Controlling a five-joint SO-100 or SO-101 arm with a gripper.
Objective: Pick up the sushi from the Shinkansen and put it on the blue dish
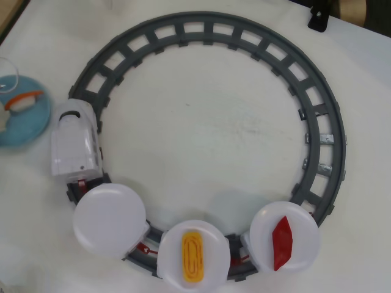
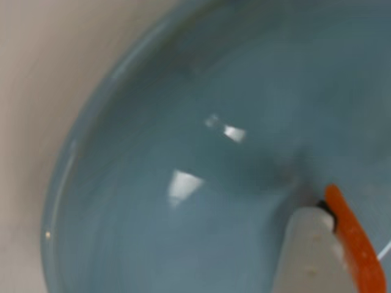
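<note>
The sushi (image 1: 24, 99) lies over the blue dish (image 1: 30, 122) at the left edge of the overhead view, its orange top up and white base below. In the wrist view the sushi (image 2: 351, 241) shows at the lower right, close above the glossy floor of the blue dish (image 2: 183, 183); whether it touches the dish cannot be told. The gripper (image 1: 5, 110) is only a pale sliver at the frame edge beside the sushi, with a clear curved part above it, and I cannot tell whether its fingers are spread or pinching the sushi. Away from the gripper, the train (image 1: 74, 139) sits on the grey track (image 1: 256, 43), pulling three white plates: one bare (image 1: 109, 221), one with a yellow egg piece (image 1: 192, 256), and one with a dark red piece (image 1: 282, 243).
</note>
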